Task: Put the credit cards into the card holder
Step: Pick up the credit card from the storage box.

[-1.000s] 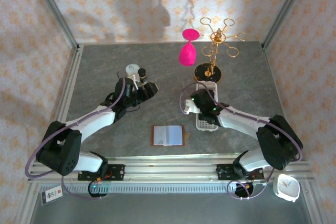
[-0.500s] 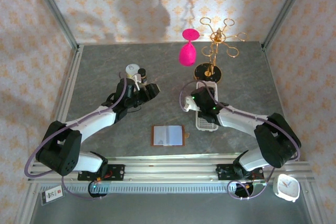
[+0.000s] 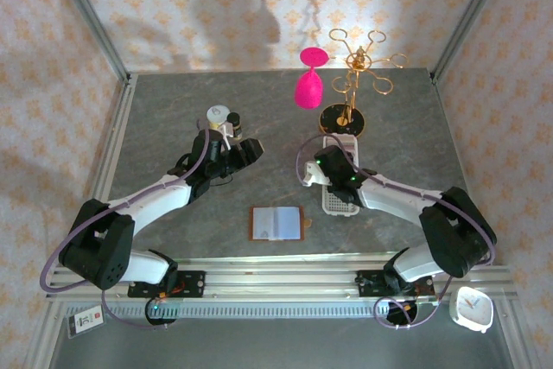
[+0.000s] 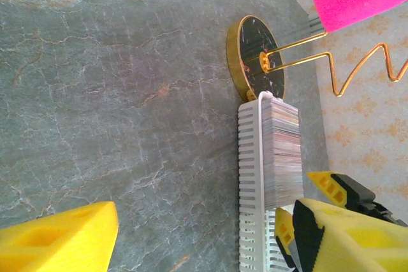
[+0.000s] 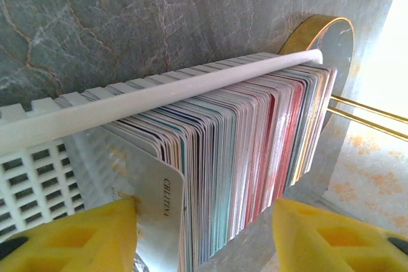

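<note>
The credit cards [image 5: 255, 138] stand packed on edge in a long white perforated tray [image 5: 159, 93]. My right gripper [image 5: 205, 234] straddles the near end of the stack and is open. Its left finger [image 5: 95, 237] touches the frontmost pale card, and its right finger [image 5: 319, 237] stands off the stack with a gap. The card holder [image 3: 275, 223] lies open on the table near the front, between the arms. My left gripper [image 3: 251, 149] hovers left of the tray [image 3: 340, 200], open and holding nothing. In its wrist view the cards [image 4: 284, 151] lie ahead.
A gold stand [image 3: 350, 84] on a round black base [image 4: 255, 55] sits just beyond the tray, with a pink object [image 3: 308, 88] beside it. A white-capped bottle [image 3: 218, 115] stands behind the left gripper. A white clock [image 3: 473, 308] lies off the table's front right.
The right gripper's jaws have drawn closer together around the card stack and its wrist has shifted slightly left. The left arm has barely moved.
</note>
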Robot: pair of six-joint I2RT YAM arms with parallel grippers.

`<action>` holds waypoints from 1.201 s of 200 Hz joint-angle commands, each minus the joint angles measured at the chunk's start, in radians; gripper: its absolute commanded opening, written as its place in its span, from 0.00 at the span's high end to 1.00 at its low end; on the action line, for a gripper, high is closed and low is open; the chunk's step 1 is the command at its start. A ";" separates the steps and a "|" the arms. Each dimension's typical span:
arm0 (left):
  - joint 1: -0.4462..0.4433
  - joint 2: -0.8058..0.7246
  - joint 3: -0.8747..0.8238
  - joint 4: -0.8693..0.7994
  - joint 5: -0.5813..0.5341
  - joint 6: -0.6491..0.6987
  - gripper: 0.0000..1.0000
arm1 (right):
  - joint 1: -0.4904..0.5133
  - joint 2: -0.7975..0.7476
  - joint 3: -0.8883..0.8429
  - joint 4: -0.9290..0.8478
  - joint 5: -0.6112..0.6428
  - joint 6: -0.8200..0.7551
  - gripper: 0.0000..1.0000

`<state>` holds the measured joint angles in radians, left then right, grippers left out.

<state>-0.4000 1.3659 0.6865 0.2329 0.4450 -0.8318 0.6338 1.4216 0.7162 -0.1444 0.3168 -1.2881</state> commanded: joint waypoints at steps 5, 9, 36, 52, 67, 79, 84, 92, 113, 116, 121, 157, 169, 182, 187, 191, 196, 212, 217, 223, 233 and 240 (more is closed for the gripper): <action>-0.013 0.009 0.028 -0.013 -0.008 0.029 0.26 | -0.006 -0.041 -0.001 0.019 0.018 0.003 0.48; -0.013 0.009 0.028 -0.013 -0.008 0.030 0.26 | -0.006 -0.041 -0.002 0.019 0.018 0.001 0.49; -0.017 0.015 0.030 -0.015 -0.007 0.030 0.26 | -0.006 -0.043 -0.003 0.012 0.010 0.003 0.55; -0.019 0.020 0.032 -0.018 -0.006 0.032 0.26 | -0.006 -0.042 -0.002 0.005 0.004 0.006 0.56; -0.019 0.019 0.033 -0.018 -0.005 0.036 0.26 | -0.006 -0.041 -0.001 0.003 0.001 0.006 0.58; -0.019 0.018 0.032 -0.019 -0.007 0.039 0.26 | -0.006 -0.042 -0.001 -0.001 0.000 0.007 0.61; -0.019 0.018 0.033 -0.020 -0.007 0.039 0.26 | -0.006 -0.041 0.001 -0.002 0.000 0.007 0.61; -0.021 0.017 0.033 -0.020 -0.009 0.040 0.27 | -0.006 -0.043 0.000 -0.004 0.001 0.007 0.62; -0.020 0.018 0.032 -0.020 -0.008 0.038 0.26 | -0.006 -0.050 0.002 -0.009 -0.001 0.009 0.66; -0.020 0.019 0.033 -0.019 -0.007 0.038 0.26 | -0.006 -0.050 0.002 -0.008 -0.001 0.009 0.67; -0.021 0.019 0.032 -0.017 -0.005 0.037 0.26 | -0.006 -0.054 0.001 -0.009 -0.003 0.009 0.68; -0.021 0.013 0.037 -0.026 -0.017 0.047 0.26 | -0.006 -0.071 -0.003 -0.008 -0.003 0.009 0.77; -0.021 0.012 0.038 -0.027 -0.020 0.050 0.26 | -0.006 -0.075 -0.005 -0.008 -0.003 0.010 0.79; -0.022 0.009 0.036 -0.024 -0.020 0.052 0.26 | -0.006 -0.077 -0.006 -0.009 -0.005 0.011 0.81; -0.022 0.009 0.035 -0.023 -0.021 0.053 0.26 | -0.006 -0.081 -0.006 -0.011 -0.010 0.013 0.82; -0.022 0.009 0.035 -0.023 -0.022 0.053 0.26 | -0.006 -0.081 -0.004 -0.014 -0.011 0.014 0.83; -0.022 0.009 0.036 -0.023 -0.022 0.053 0.26 | -0.006 -0.085 -0.006 -0.018 -0.016 0.015 0.84; -0.022 0.007 0.035 -0.022 -0.022 0.057 0.26 | -0.006 -0.095 -0.007 -0.028 -0.030 0.016 0.87; -0.023 0.007 0.035 -0.021 -0.022 0.058 0.26 | -0.006 -0.099 -0.009 -0.030 -0.034 0.018 0.88; -0.023 0.005 0.036 -0.022 -0.023 0.060 0.26 | -0.006 -0.104 -0.011 -0.034 -0.040 0.019 0.89; -0.022 0.003 0.034 -0.020 -0.026 0.062 0.27 | -0.006 -0.111 -0.013 -0.042 -0.051 0.019 0.91; -0.023 0.001 0.033 -0.020 -0.026 0.062 0.26 | -0.006 -0.119 -0.015 -0.053 -0.060 0.021 0.92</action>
<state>-0.4129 1.3800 0.6880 0.2260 0.4374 -0.7982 0.6338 1.3434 0.7094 -0.1944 0.2722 -1.2831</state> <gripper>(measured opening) 0.736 0.097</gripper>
